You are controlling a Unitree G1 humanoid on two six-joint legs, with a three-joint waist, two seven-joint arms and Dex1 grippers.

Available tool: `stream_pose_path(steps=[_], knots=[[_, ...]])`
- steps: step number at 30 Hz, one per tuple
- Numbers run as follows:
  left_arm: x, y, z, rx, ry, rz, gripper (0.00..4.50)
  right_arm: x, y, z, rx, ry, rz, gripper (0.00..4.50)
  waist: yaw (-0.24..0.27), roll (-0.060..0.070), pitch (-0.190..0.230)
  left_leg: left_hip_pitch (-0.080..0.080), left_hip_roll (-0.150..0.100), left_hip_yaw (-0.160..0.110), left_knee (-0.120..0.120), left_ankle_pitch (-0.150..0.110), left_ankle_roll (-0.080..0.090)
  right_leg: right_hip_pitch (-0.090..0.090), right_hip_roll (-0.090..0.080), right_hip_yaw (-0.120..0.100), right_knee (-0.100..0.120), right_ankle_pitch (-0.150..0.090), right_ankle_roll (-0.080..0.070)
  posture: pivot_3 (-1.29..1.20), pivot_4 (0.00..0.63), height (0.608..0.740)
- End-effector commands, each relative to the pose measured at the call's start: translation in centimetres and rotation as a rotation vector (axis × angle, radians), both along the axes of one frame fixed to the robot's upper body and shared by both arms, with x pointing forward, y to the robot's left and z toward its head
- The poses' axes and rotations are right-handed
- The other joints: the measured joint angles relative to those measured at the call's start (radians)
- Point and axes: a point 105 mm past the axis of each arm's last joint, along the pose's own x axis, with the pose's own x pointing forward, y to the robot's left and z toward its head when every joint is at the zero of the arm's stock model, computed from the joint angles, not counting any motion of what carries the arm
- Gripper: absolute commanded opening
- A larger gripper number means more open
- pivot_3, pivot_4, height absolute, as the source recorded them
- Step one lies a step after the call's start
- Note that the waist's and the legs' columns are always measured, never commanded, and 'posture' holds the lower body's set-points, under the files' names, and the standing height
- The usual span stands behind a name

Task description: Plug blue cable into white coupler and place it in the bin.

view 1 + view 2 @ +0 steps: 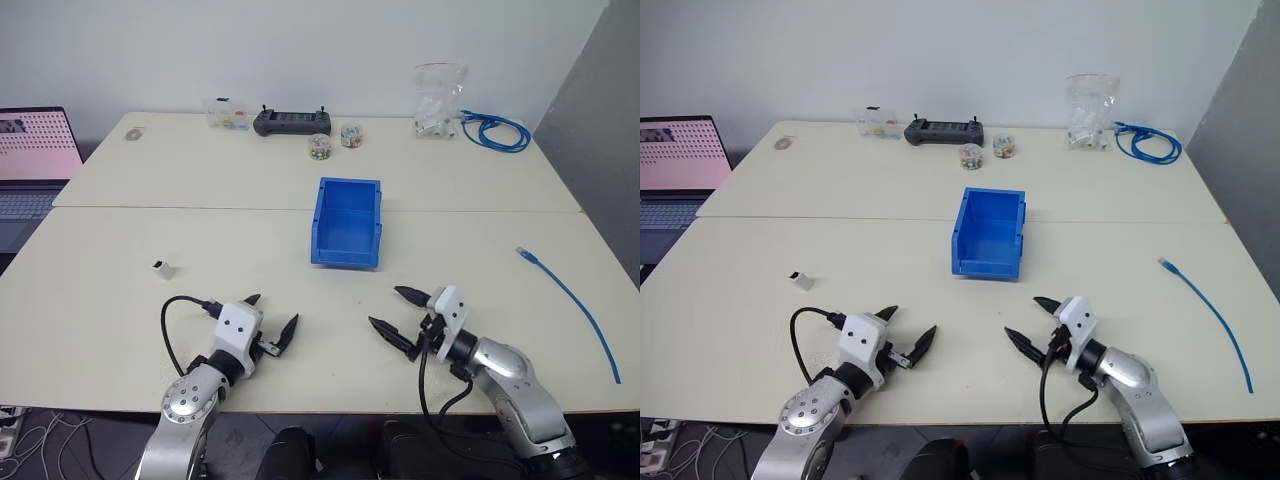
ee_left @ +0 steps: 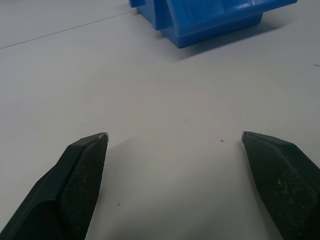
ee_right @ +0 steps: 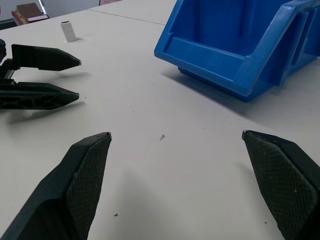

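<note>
While both arms hover low over the near edge of the counter (image 1: 120, 220), nothing is in hand yet, so your first job is two clean pickups. The left end effector (image 1: 270, 315) stands spread wide and empty; the right end effector (image 1: 400, 312) is likewise fully spread, holding nothing.

Look left: the white coupler (image 1: 163, 268) sits alone on the counter, just beyond the left end effector and off to its outer side. Swing out to it, come down over it, and pinch it across its short sides so the dark socket stays clear, I'd say.

Now the right: the blue cable (image 1: 572, 300) lies well apart from the right end effector, out near the counter's right edge, its clear plug at the far tip, nearer the bin. Grab just behind that plug; a grip further back will likely let the tip flop during insertion.

The bin (image 1: 346, 222) waits open between and beyond both end effectors. Keep the pair aligned before pushing home.
</note>
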Motion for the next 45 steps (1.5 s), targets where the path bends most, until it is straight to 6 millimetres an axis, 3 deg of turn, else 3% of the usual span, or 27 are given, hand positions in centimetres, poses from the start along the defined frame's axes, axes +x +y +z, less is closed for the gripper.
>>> stream_pose_path(steps=[1,17,21,26,33,39,45], knots=[[-0.1,-0.8,1.7,-0.032,-0.067,-0.047,4.50,-0.3,0.2,0.8,0.022,-0.041,0.010,4.46,0.001,0.000,0.000,0.000,0.000,0.000,0.000,0.000,0.000,0.000,0.000,0.000,0.000,0.000,0.000,0.00,0.150,0.740],[-0.9,-0.8,2.1,-0.093,-0.068,-0.054,4.50,-0.5,0.2,0.2,0.016,-0.040,0.022,4.46,0.000,0.000,0.000,0.000,0.000,0.000,0.000,0.000,0.000,0.000,0.000,0.000,0.000,0.000,0.000,0.00,0.150,0.740],[-1.1,-0.8,3.0,-0.098,-0.094,-0.126,4.50,-0.2,0.3,0.4,0.015,-0.043,0.023,4.46,0.000,0.000,0.000,0.000,0.000,0.000,0.000,0.000,0.000,0.000,0.000,0.000,0.000,0.000,0.000,0.00,0.150,0.740],[0.1,-0.3,4.8,-0.110,-0.123,-0.165,4.50,-0.2,0.6,0.4,0.018,-0.045,0.021,4.46,0.002,0.000,0.000,0.000,0.000,0.000,0.000,0.000,0.000,0.000,0.000,0.000,0.000,0.000,0.000,0.00,0.150,0.740],[0.6,-4.2,7.6,-0.197,-0.088,-0.387,4.50,0.4,-0.8,1.6,0.054,-0.075,-0.096,4.46,0.002,0.000,0.000,-0.001,0.000,0.000,0.000,0.000,0.000,0.000,0.000,0.000,0.000,0.000,0.000,0.00,0.150,0.740],[2.5,-7.4,8.7,-0.115,-0.024,-0.514,4.50,1.0,-3.9,4.0,0.039,-0.121,-0.249,4.46,0.002,0.000,0.000,-0.001,-0.001,0.000,0.000,0.000,0.000,0.000,0.000,0.000,0.000,0.000,0.000,0.00,0.150,0.740],[4.5,-10.6,9.4,0.022,-0.040,-0.596,4.50,3.0,-11.5,5.7,-0.109,-0.112,-0.452,4.46,0.001,0.000,0.001,-0.001,-0.003,0.000,0.000,0.000,0.000,0.000,0.001,0.000,0.000,0.000,0.000,0.00,0.150,0.740]])
